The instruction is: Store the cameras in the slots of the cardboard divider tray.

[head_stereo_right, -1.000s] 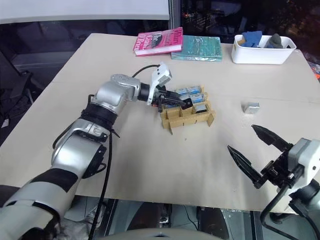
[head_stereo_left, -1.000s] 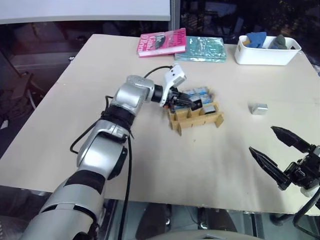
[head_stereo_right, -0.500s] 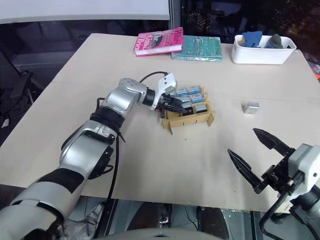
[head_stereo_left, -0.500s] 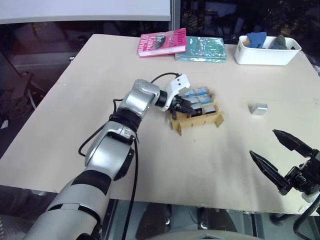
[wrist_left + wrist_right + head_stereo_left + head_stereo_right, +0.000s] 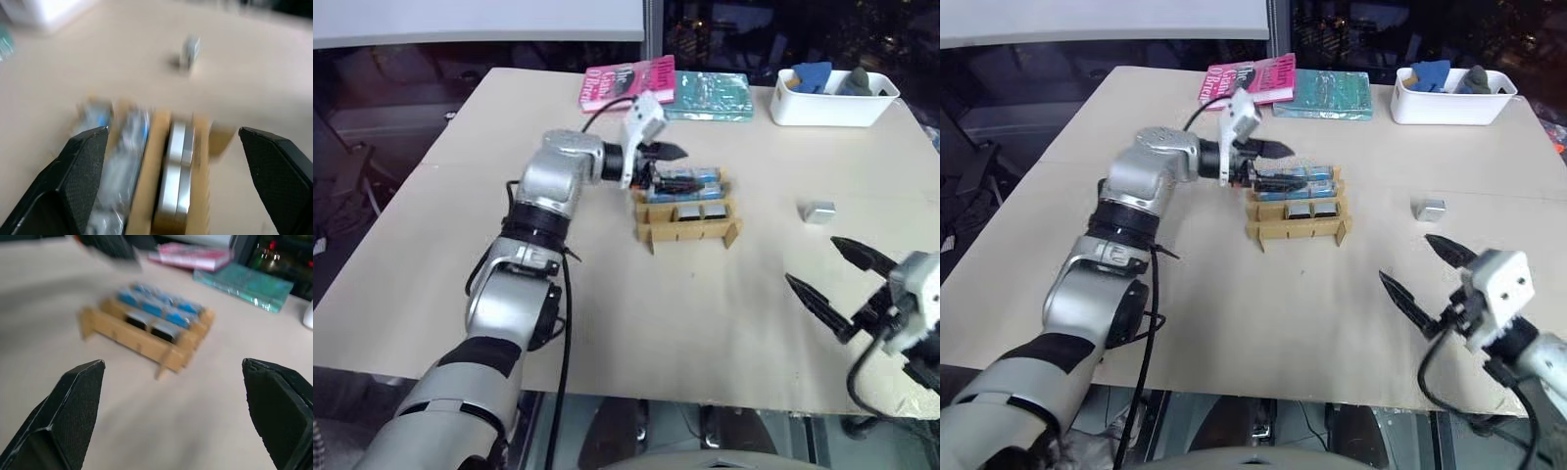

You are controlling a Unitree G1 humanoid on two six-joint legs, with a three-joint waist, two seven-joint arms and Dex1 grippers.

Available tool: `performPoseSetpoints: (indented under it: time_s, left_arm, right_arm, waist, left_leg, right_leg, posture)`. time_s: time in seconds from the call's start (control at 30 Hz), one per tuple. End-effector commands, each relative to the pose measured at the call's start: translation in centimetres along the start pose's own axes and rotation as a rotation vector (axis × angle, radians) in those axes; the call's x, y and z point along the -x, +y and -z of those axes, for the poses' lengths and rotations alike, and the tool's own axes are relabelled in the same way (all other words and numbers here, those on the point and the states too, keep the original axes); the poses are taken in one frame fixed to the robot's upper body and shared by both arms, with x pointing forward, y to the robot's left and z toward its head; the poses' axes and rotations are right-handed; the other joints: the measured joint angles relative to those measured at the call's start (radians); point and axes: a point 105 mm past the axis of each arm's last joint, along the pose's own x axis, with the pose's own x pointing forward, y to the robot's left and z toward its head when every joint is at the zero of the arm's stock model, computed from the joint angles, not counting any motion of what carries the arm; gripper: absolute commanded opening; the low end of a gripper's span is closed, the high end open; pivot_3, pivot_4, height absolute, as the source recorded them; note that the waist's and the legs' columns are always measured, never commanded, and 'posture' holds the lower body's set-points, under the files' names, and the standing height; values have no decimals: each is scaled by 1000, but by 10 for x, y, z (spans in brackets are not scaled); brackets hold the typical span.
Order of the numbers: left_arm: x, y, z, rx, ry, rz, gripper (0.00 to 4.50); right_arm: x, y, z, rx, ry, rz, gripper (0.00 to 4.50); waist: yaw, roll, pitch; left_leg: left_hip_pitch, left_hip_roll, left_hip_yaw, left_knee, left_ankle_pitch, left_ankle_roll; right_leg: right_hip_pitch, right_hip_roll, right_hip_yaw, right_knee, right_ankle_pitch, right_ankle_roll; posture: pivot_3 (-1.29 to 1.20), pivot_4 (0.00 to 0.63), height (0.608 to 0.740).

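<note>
Cameras (image 5: 688,179) fill tray (image 5: 688,225) on beige table (image 5: 509,196).

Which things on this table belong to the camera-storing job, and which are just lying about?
Job:
cardboard divider tray
cameras in the tray
loose camera on the table
left gripper, open above the tray
right gripper, open

Lying about:
pink book
teal book
white bin

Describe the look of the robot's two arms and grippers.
The left arm has rounded silver shells with black joints and a loose black cable along it. Its white wrist block carries the left gripper with two tapered black fingers. The right gripper has the same pointed black fingers on a white block.
</note>
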Motion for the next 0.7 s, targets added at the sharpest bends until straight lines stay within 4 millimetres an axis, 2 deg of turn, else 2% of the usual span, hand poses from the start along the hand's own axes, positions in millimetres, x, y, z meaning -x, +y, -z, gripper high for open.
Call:
performPoseSetpoints:
  time_s: [0.03, 0.2, 0.27, 0.37, 0.7]
  left_arm:
    - [17, -27, -17, 60, -136, -2, 4454]
    - [33, -57, 3, 110, -185, -92, 4454]
    - [39, -65, 14, 151, -195, -144, 4454]
    - [48, -74, 26, 206, -208, -216, 4454]
    - [59, -91, 41, 248, -211, -297, 4454]
  right_arm:
    - [-25, -38, 20, 57, 141, 141, 4500]
    - [-63, -84, 40, -6, 225, 325, 4500]
    - [-70, -102, 47, -53, 249, 421, 4500]
    - [-76, -118, 51, -113, 260, 523, 4500]
    - [-77, -120, 62, -235, 266, 621, 4500]
  waist:
    - [-3, 0, 0]
    - [8, 1, 1]
    - [12, 1, 1]
    - [13, 1, 1]
    - [9, 2, 1]
  left_leg:
    - [0, 0, 0, 0, 0, 0]
    - [0, 1, -1, 0, 1, -2]
    - [0, 1, -1, -1, 1, -2]
    - [0, 0, -1, -1, 1, -2]
    - [1, -1, -1, -1, 2, -3]
  right_leg:
    - [0, 0, 0, 0, 0, 0]
    - [0, -1, -2, 0, 0, 0]
    - [1, 0, -2, 0, 0, 0]
    - [1, -1, -2, -1, 0, 0]
    - [2, 1, -3, 0, 0, 0]
  posture:
    - [0, 150, 740]
    - [0, 150, 740]
    - [0, 150, 740]
    - [0, 150, 740]
    - [0, 150, 740]
